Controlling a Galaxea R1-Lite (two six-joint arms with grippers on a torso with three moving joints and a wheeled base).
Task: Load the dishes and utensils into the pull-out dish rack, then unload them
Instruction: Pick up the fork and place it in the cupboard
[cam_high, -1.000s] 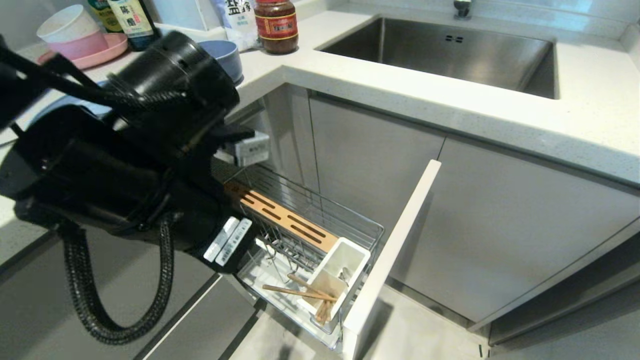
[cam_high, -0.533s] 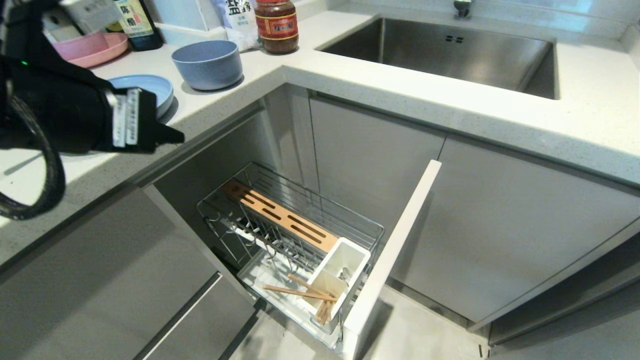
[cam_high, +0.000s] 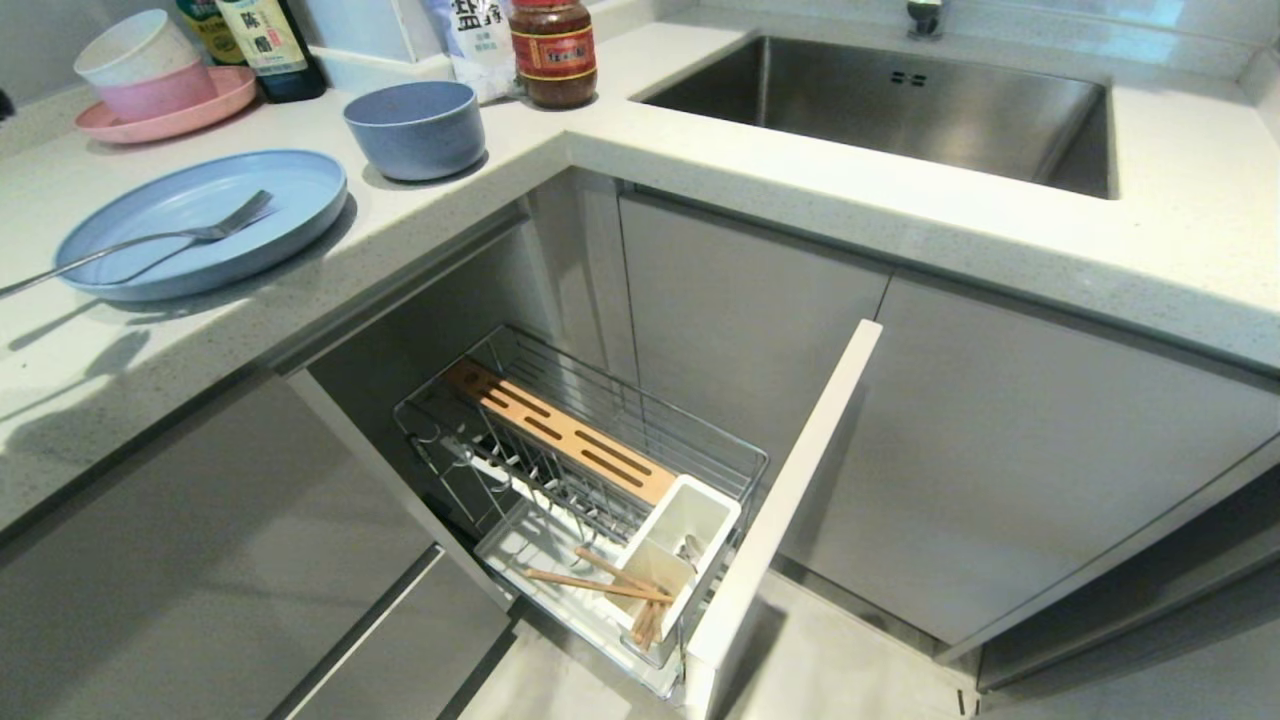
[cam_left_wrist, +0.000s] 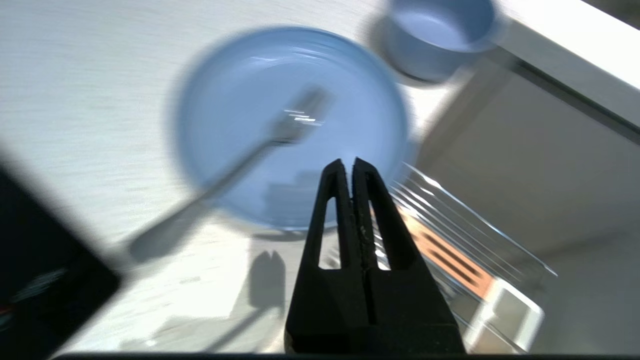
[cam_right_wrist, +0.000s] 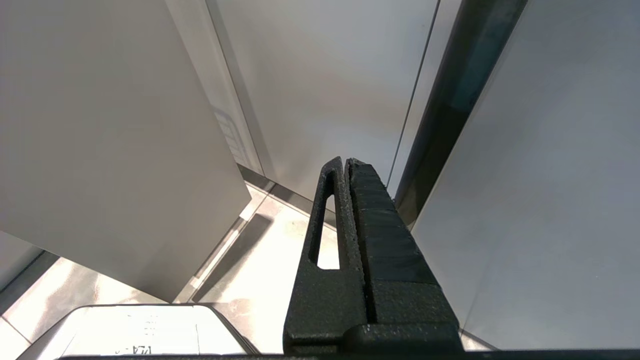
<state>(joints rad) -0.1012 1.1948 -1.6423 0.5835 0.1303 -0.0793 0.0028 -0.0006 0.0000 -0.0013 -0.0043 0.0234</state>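
The left gripper (cam_left_wrist: 348, 162) hangs above the surface (cam_high: 700, 160), fingers pressed together and empty, back from the plate's rim and pointing toward the light-blue plate (cam_high: 200, 225). The fork (cam_high: 150, 238) lies across that plate, its handle jutting past the rim toward 8 o'clock. The blue-grey bowl (cam_high: 415, 130) sits at the plate's 2 o'clock. Below, the pull-out dish rack (cam_high: 590, 480) stands open; the chopsticks (cam_high: 600, 585) lean in its white utensil cup (cam_high: 670, 555). The right gripper (cam_right_wrist: 346, 161), closed and empty, hangs beside grey cabinet doors (cam_right_wrist: 325, 85).
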